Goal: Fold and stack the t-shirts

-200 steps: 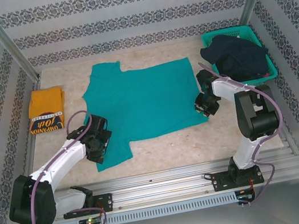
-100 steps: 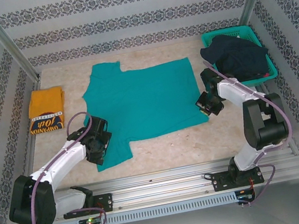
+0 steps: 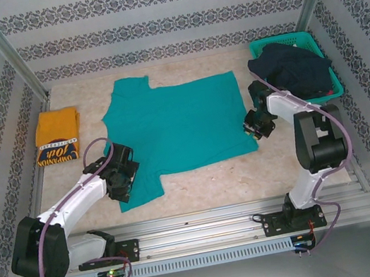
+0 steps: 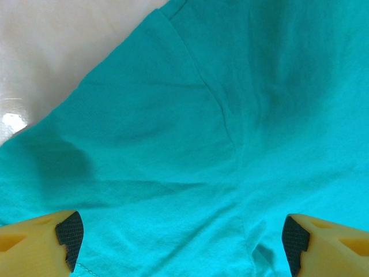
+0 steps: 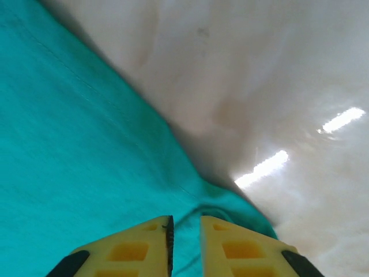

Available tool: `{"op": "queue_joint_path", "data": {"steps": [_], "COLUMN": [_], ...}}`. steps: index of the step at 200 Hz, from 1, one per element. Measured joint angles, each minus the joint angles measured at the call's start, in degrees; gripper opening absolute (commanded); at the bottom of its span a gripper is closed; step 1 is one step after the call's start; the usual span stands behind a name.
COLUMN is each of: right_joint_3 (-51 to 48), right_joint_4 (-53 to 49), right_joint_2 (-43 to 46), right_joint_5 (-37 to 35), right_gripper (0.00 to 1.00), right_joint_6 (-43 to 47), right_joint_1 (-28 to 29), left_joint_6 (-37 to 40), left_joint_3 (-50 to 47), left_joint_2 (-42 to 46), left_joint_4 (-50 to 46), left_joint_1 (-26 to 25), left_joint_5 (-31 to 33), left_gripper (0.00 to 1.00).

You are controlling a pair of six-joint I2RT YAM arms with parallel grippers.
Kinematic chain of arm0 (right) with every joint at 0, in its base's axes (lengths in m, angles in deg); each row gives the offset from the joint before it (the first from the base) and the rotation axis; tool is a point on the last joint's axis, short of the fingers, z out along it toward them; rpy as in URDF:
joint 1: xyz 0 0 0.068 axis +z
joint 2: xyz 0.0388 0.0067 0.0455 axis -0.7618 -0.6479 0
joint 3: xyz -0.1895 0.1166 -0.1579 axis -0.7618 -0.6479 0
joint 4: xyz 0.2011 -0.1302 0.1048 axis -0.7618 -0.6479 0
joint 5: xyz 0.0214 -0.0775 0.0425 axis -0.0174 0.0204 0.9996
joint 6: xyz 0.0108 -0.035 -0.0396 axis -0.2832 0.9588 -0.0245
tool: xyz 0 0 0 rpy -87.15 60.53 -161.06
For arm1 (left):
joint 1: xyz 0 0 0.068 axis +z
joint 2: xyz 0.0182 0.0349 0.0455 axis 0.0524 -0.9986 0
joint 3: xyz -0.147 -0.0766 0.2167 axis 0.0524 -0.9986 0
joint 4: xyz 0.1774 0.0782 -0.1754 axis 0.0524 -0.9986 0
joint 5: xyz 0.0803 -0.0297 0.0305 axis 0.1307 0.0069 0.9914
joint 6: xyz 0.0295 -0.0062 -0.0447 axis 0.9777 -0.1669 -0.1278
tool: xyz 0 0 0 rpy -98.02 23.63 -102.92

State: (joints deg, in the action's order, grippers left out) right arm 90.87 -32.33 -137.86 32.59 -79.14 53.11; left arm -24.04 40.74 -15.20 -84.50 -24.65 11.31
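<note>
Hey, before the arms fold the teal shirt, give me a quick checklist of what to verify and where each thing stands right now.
1. Left gripper holds cloth: not ok, open above the teal t-shirt sleeve.
2. Right gripper holds the hem: not ok, only mostly shut, cloth puckered at its tips.
3. Teal t-shirt lies flat: ok.
4. Yellow t-shirt out of the way: ok, folded at the table's left edge.
5. Dark clothes contained in the basket: not ok, draped over its rim.

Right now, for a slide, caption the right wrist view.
Right gripper partly open over the edge of the teal shirt, pale table beside it.
</note>
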Motion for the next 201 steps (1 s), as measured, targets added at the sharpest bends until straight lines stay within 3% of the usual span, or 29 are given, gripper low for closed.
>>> {"op": "queue_joint_path", "data": {"steps": [51,135,151,174,201], "right_joint_3": [-0.79,-10.82,-12.09,-12.13,-9.35], "right_joint_4": [1.29,-1.03,-1.95,-2.14,-2.38], "right_joint_2": [-2.36,7.3,8.28,9.77,9.42], "right_joint_5": [2.86,4.46,4.52,4.48,4.2], "right_gripper": [0.12,0.09,0.13,0.29,0.33], "right_joint_6": [0.0,0.76,1.07,0.57,0.07], "right_joint_1": [0.0,0.0,0.0,-0.26,-1.14], "left_joint_6": [0.0,0.0,0.0,0.0,0.0], "left_joint_3": [0.0,-0.92,-1.14,-1.22,-1.22], "left_joint_2": [-0.09,-0.63,-0.63,-0.61,-0.59], "left_joint_4": [0.46,1.92,2.1,2.1,2.1], "left_joint_1": [0.0,0.0,0.0,0.0,0.0], "left_joint_5": [-0.2,-1.31,-1.49,-1.49,-1.49], "left_gripper": [0.9,0.9,0.9,0.9,0.9]}}
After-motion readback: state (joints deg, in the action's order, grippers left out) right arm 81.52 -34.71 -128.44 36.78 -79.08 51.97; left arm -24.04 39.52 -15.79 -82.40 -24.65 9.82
